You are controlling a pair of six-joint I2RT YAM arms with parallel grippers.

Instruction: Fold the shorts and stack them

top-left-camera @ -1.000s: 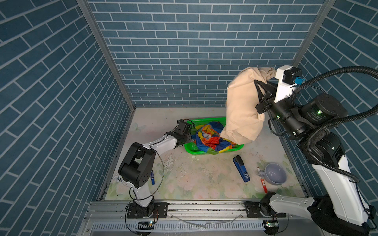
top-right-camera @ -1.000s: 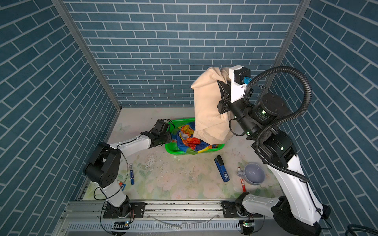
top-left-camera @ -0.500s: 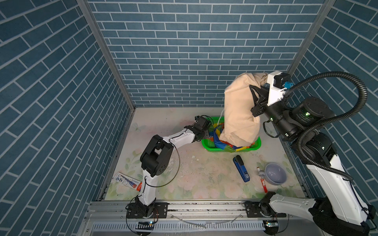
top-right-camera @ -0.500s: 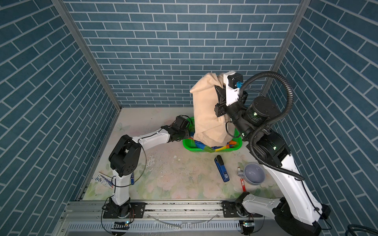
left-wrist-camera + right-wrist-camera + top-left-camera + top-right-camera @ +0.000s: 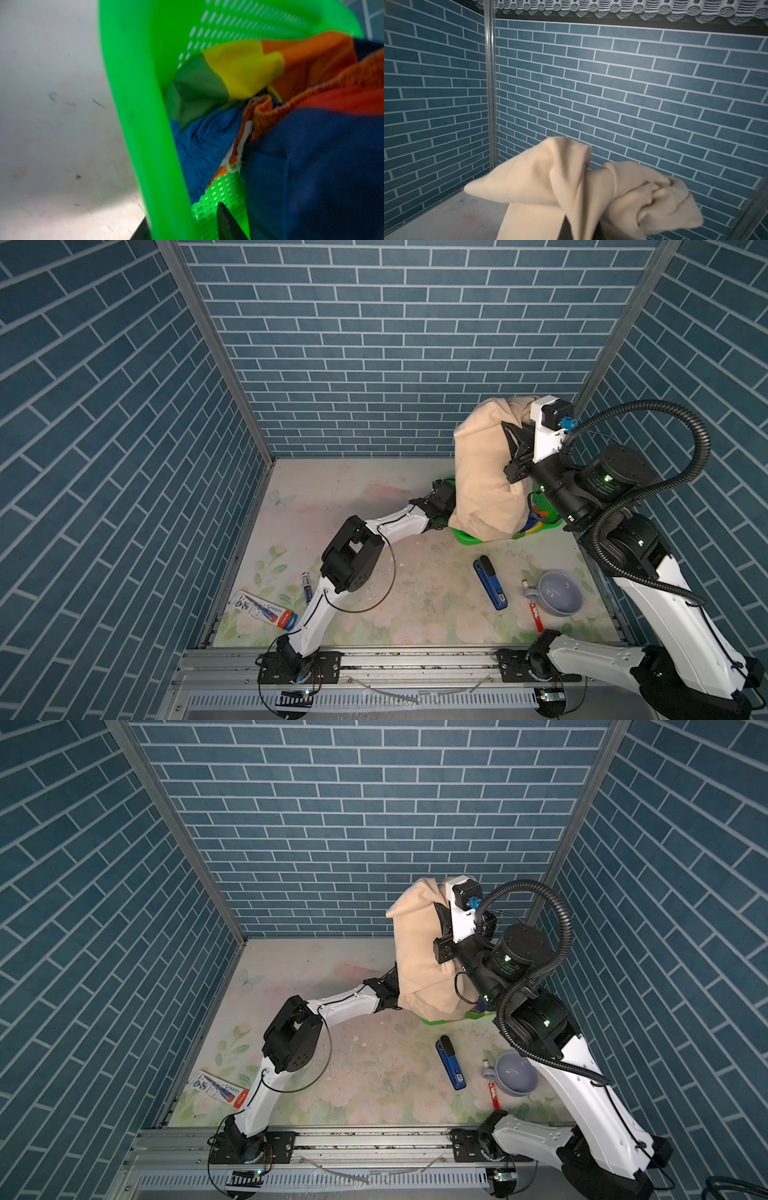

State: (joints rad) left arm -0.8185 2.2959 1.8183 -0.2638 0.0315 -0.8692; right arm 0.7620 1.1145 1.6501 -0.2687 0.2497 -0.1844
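Shorts in beige (image 5: 482,481) hang in the air, bunched at the top in your right pincer (image 5: 581,229), which is clenched on the cloth. Their lower hem hangs over the green basket (image 5: 469,536). Rainbow-striped shorts (image 5: 239,68) lie crumpled inside that basket, toward the back right of the tabletop (image 5: 353,497). Your left pincer (image 5: 182,228) is released: its fingers stand apart, one inside and one outside the basket wall. Blue stapler (image 5: 490,583) and grey mug (image 5: 559,593) sit nearby.
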